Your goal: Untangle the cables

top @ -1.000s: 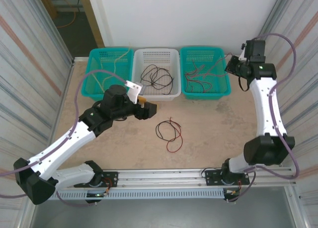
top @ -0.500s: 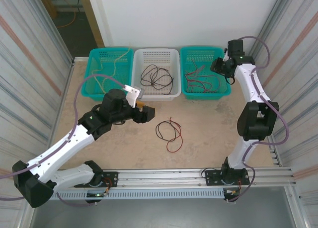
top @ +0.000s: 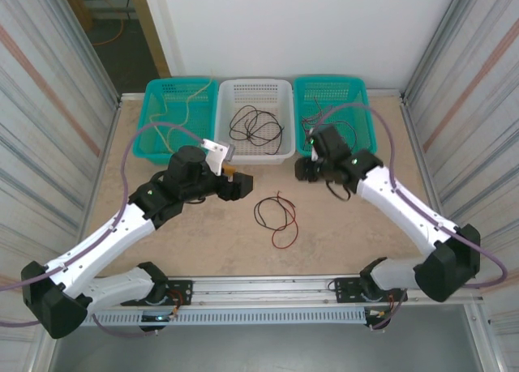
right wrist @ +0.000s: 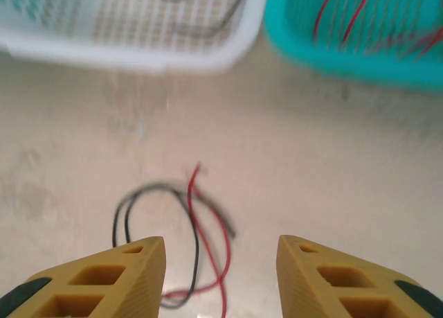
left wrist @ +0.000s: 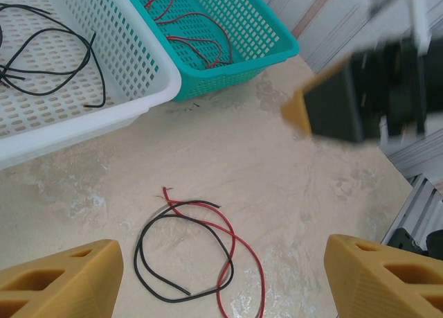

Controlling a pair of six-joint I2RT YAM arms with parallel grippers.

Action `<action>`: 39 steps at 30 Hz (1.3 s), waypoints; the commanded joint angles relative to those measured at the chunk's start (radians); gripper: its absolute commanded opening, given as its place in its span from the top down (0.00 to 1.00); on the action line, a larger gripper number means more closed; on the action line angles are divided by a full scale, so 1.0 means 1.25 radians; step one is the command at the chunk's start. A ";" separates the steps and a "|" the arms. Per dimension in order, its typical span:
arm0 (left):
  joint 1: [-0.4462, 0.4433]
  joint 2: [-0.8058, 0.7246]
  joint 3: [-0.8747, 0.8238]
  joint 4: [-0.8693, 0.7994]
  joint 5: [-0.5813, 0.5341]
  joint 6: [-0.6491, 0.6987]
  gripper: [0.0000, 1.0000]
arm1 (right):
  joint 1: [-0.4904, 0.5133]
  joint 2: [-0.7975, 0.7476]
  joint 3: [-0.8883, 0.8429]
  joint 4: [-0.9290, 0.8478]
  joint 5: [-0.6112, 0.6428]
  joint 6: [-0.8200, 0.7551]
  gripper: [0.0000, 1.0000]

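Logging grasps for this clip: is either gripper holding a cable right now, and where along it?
Nothing is held. The left gripper and right gripper are open and empty; the red and black cables lie loose on the table.

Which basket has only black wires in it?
The white basket in the middle. The left teal basket has pale yellow wires, the right teal basket red wires.

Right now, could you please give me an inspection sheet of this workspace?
Surface: beige table, mostly bare.
Job's things: red and black cables tangled on the table; black cables in white basket; red cables in right teal basket; yellow cables in left teal basket.
Clutter: nothing seen.
Grippers: left gripper open, empty; right gripper open, empty, near the tangle.
Cables: lilac hoses loop along both arms.
Surroundings: corrugated side walls, white back wall.
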 commanded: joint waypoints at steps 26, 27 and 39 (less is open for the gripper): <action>-0.005 -0.063 -0.038 -0.047 -0.095 -0.052 0.22 | 0.183 0.336 -0.072 0.112 0.008 0.255 0.78; -0.005 -0.061 -0.038 -0.047 -0.093 -0.050 0.22 | 0.182 0.343 -0.068 0.101 0.015 0.259 0.80; -0.005 -0.059 -0.034 -0.055 -0.100 -0.032 0.23 | 0.177 0.406 -0.032 0.071 0.024 0.268 0.69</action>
